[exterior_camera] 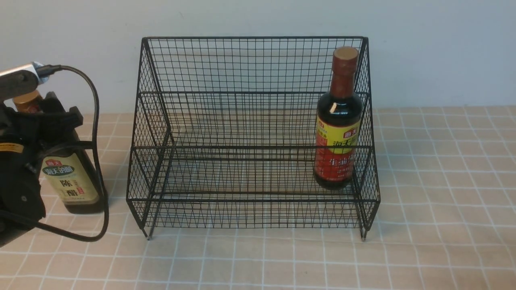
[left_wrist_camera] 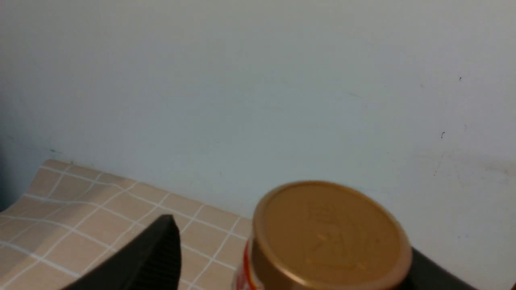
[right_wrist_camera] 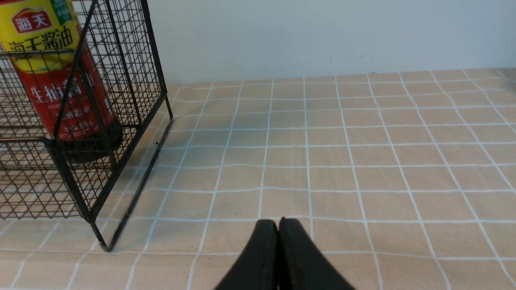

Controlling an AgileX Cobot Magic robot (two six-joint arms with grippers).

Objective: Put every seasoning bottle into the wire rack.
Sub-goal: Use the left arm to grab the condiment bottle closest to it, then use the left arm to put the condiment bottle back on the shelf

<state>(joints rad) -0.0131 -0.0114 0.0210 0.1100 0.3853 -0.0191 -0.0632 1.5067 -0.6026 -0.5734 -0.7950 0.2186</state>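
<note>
Peach checked cloth covers the tabletop [exterior_camera: 443, 241] in front of a pale wall [exterior_camera: 443, 48]. The wire rack [exterior_camera: 250, 148] stands in the middle on its short legs. The round bottle [exterior_camera: 338, 133], with a reddish-brown neck and a red-yellow label, stands upright on the rack's lower front tier, close against the right side wall. The squarish bottle [exterior_camera: 70, 181], with a cream-green label, stands upright on the tabletop just left of the rack, outside it. The left arm [exterior_camera: 20, 173] is at this bottle, a black cable [exterior_camera: 96, 161] looping down beside it. The left jaws stand released on either side of the gold cap [left_wrist_camera: 330, 233]. One black finger [left_wrist_camera: 153, 257] is plainly apart from the cap, with cloth showing between them. The other sits close behind the cap, and I cannot tell whether it touches. The right jaws are clenched on nothing, fingertips [right_wrist_camera: 266, 249] pressed together, low over the cloth to the right of the rack.
</note>
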